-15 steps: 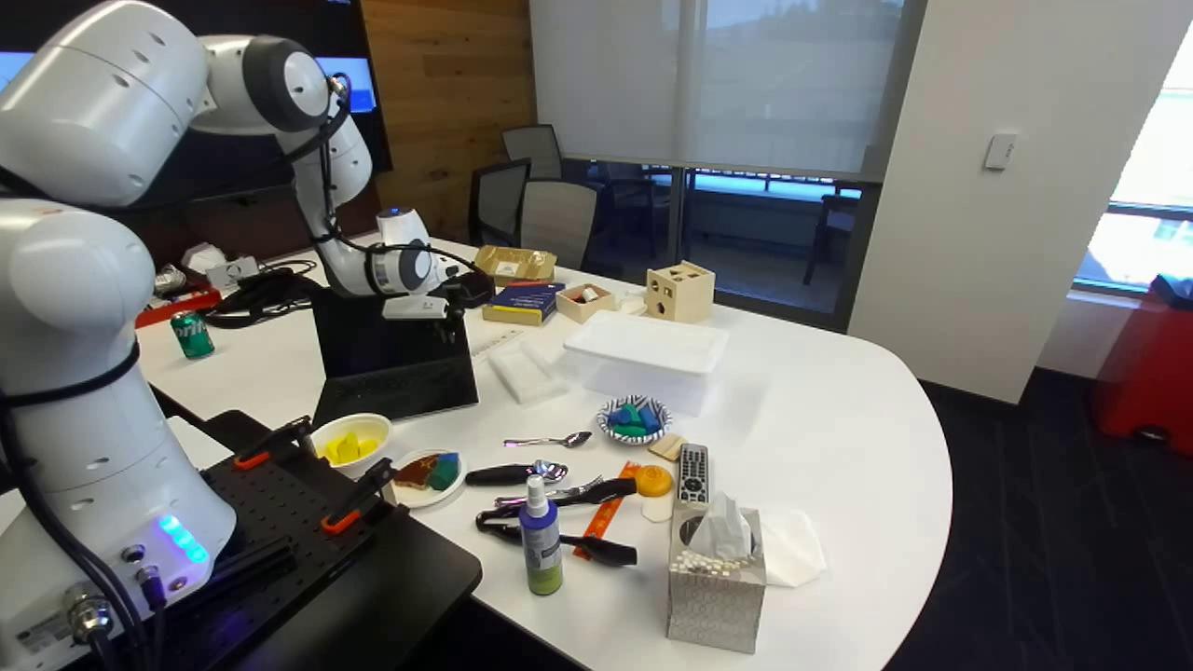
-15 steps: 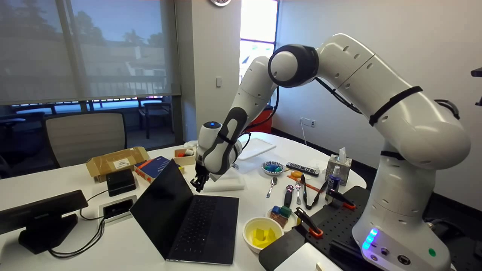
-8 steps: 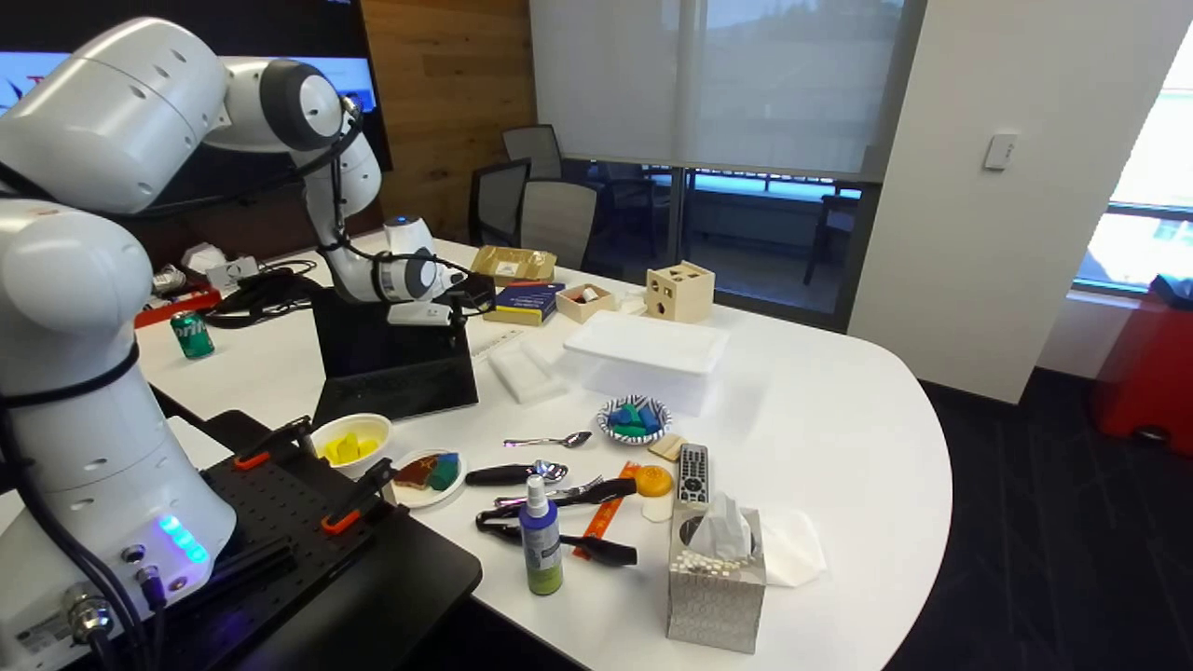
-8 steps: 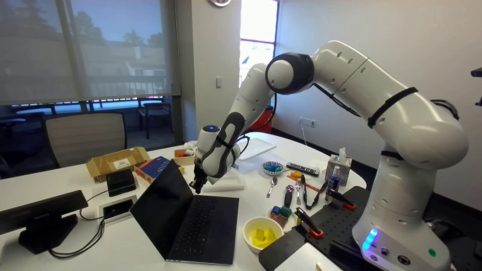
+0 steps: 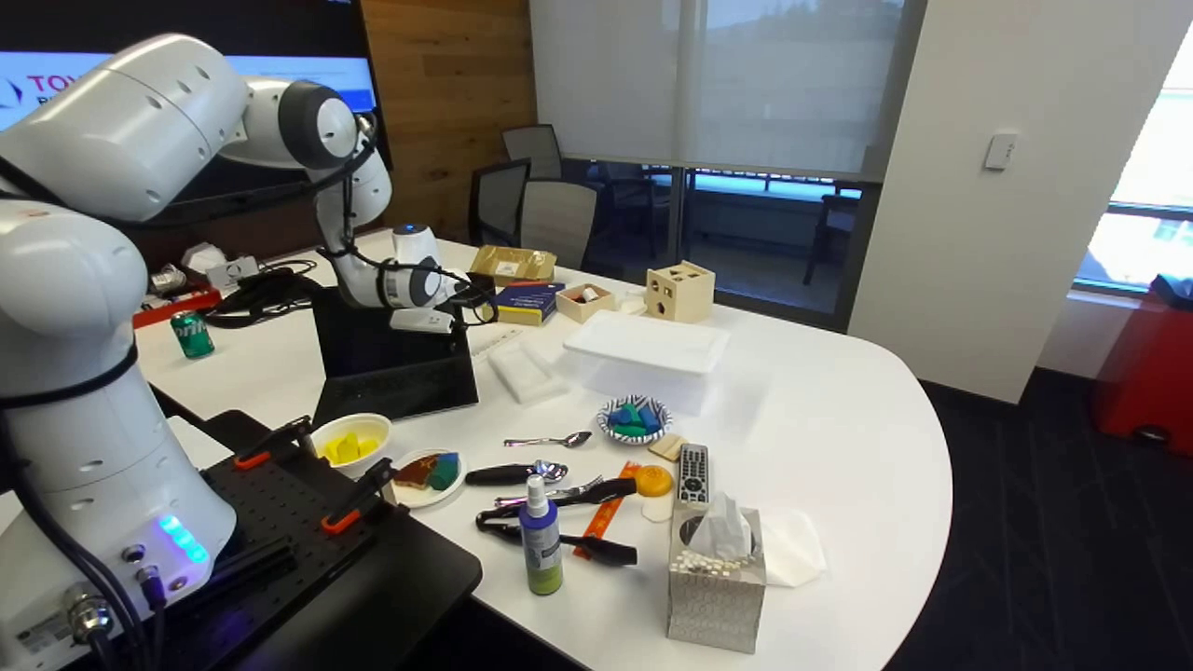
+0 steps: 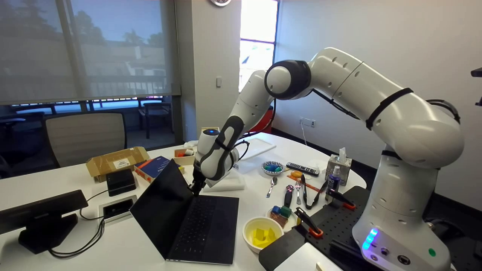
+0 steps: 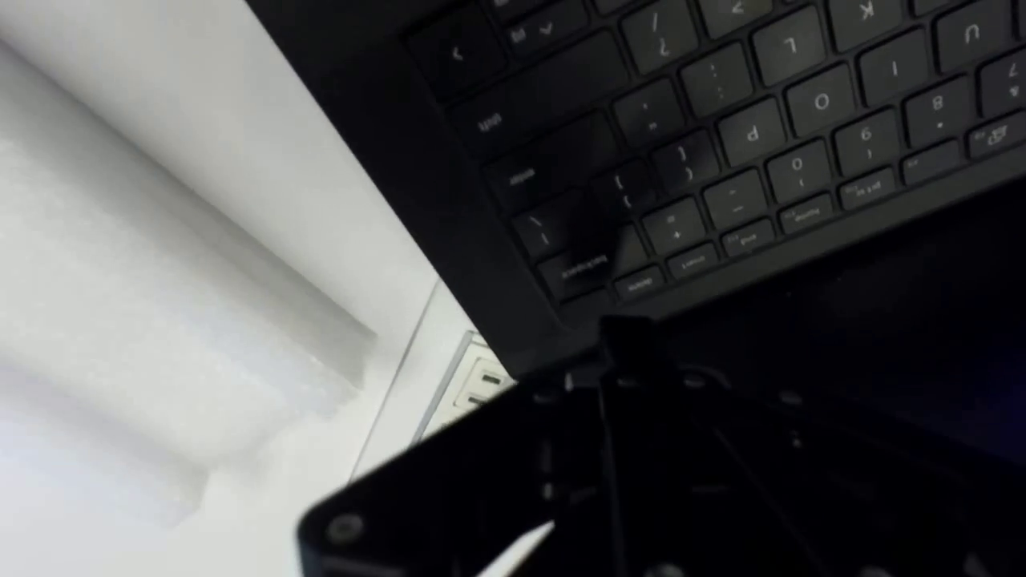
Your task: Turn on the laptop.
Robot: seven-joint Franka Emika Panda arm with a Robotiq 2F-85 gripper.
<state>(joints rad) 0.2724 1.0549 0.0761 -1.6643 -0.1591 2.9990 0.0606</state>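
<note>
An open black laptop (image 6: 190, 222) stands on the white table (image 6: 124, 248), its hinge-side corner beside the backspace key (image 7: 579, 272) just under the downward-pointing gripper (image 6: 195, 191), which looks closed and empty, with contact impossible to tell.

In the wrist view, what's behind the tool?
Around the tool, part of the laptop shows, keyboard and dark screen, plus an outlet; the tool hides part of the keyboard-screen seam.
</note>
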